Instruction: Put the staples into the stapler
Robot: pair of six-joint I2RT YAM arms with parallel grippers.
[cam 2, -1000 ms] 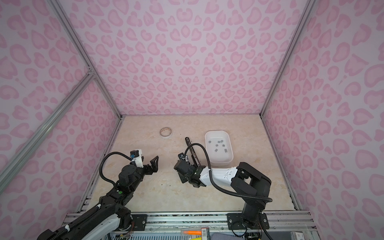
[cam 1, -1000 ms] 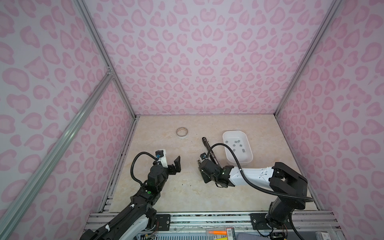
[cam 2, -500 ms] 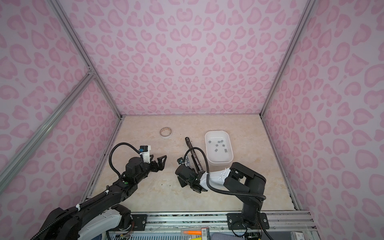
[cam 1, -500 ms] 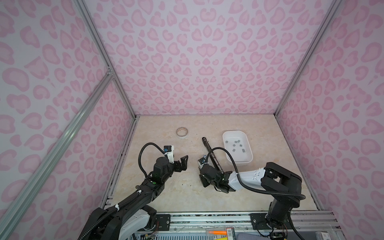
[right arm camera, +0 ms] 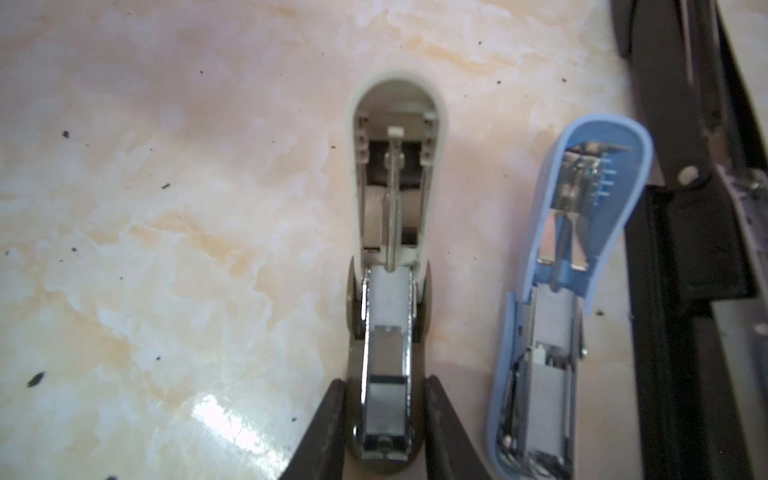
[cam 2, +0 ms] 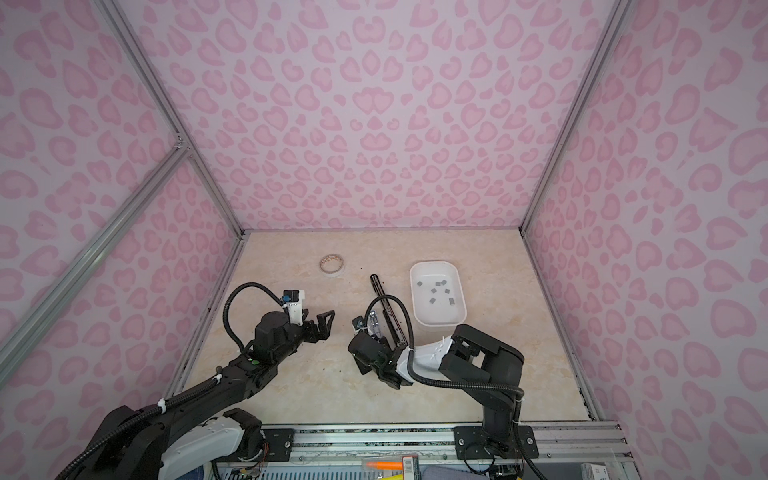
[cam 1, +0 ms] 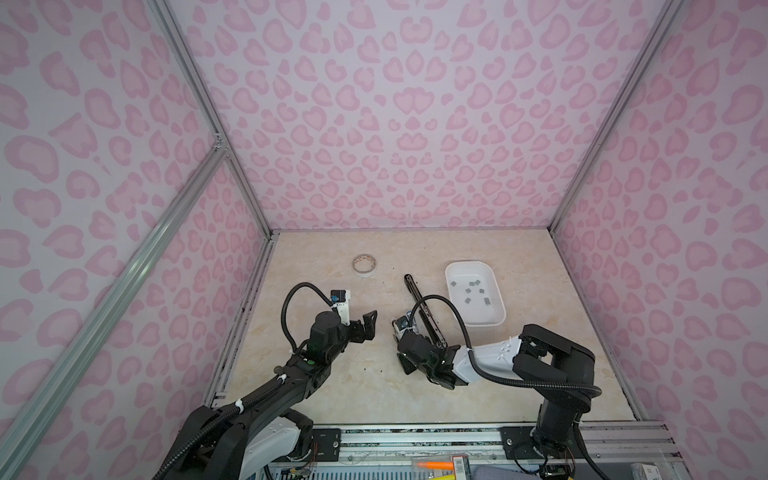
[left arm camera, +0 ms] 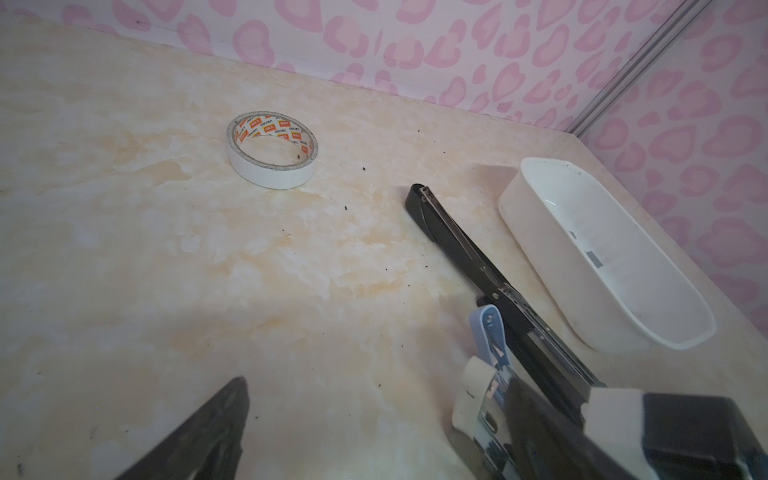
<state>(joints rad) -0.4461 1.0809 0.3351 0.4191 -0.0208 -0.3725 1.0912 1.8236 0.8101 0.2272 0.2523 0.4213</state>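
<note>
Several grey strips of staples [cam 1: 473, 291] lie in a white tray [cam 1: 453, 311] at the back right. Three staplers lie opened side by side on the table. The white stapler [right arm camera: 392, 187] has its metal magazine and base between my right gripper's [right arm camera: 386, 432] fingers, which press on both sides. The blue stapler [right arm camera: 582, 249] lies beside it. The long black stapler [cam 1: 424, 307] lies between them and the tray. My left gripper [cam 1: 368, 324] hovers open and empty just left of the staplers, its fingers [left arm camera: 216, 419] spread wide.
A roll of white tape [cam 1: 364, 264] lies at the back left of the marble-patterned table. Pink patterned walls close in three sides. The right arm's [cam 1: 486, 361] cable loops above the black stapler. Dark specks dot the table.
My left arm has reached forward and to the right, toward the staplers, staying open. The right gripper has shifted slightly and narrowed its jaws onto the white stapler.
</note>
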